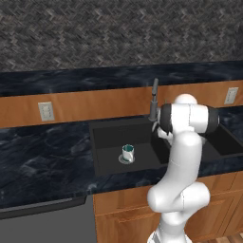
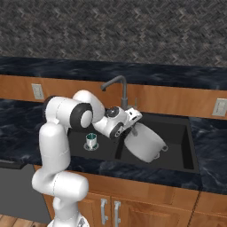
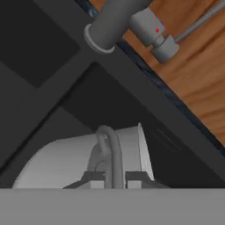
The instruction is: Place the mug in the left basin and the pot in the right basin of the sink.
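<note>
We hold the pot [image 2: 144, 142] over the right basin [image 2: 177, 146]
Our gripper [image 3: 115, 179] clamps its handle [image 3: 109, 151]; pot tilted; mug [image 1: 127, 153] upright in left basin [image 1: 107, 142]

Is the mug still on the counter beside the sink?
No: the mug stands upright on the floor of the left basin of the sink, over its drain, as the left base view shows.

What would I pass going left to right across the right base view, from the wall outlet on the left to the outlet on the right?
Left wall outlet → mug in the left basin → pot over the right basin → right wall outlet.
</note>
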Motion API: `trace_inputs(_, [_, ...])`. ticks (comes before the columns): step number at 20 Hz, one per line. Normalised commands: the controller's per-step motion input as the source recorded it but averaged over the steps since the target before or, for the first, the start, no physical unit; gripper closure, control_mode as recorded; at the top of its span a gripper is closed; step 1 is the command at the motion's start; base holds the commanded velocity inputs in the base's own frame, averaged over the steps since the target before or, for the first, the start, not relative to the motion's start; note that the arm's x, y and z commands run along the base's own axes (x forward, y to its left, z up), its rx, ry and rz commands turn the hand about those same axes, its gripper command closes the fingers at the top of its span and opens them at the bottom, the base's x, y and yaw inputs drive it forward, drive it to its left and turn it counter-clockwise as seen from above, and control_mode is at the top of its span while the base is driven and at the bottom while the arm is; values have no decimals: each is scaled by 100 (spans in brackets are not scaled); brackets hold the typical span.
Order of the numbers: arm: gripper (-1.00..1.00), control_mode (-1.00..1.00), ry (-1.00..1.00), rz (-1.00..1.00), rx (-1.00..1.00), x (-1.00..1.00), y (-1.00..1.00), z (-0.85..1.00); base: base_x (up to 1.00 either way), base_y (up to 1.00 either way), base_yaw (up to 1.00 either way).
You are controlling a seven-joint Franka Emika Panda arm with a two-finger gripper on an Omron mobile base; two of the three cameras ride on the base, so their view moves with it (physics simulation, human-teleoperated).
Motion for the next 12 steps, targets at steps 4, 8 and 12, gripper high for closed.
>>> trace_inputs(4, [100,-100,0,0,32,-2,8,-63,0,0,0])
trace_inputs(8, [100,-100,2,0,24,-17,5,-77,0,0,0])
trace_inputs(12, [100,-100,4,0,24,-26,-12,-95,0,0,0])
